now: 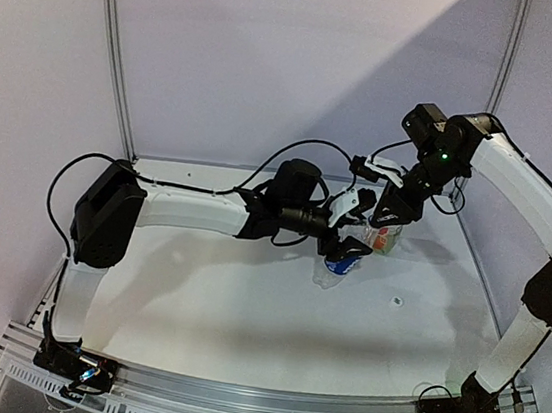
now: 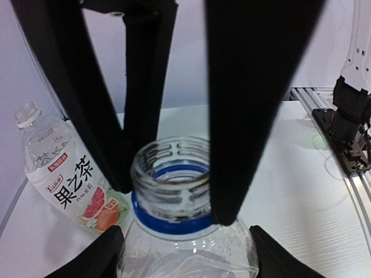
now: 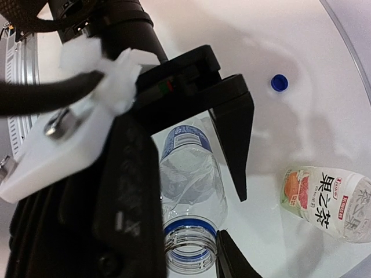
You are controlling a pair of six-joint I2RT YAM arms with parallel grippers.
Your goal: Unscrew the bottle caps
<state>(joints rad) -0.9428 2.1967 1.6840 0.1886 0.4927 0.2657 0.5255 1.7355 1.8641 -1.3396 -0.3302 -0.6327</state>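
My right gripper pinched the Pepsi bottle by its bare neck. My left gripper straddled its body, grip unclear. Releasing early, I'd topple it.

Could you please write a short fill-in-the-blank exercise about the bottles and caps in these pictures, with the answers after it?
1. The Pepsi bottle has no ___ on it.
2. The loose cap on the table is ___.
3. The fruit tea bottle stands on its ___.
4. The left gripper has a finger on each side of the Pepsi bottle's ___.
Answers: cap; blue; base; body.
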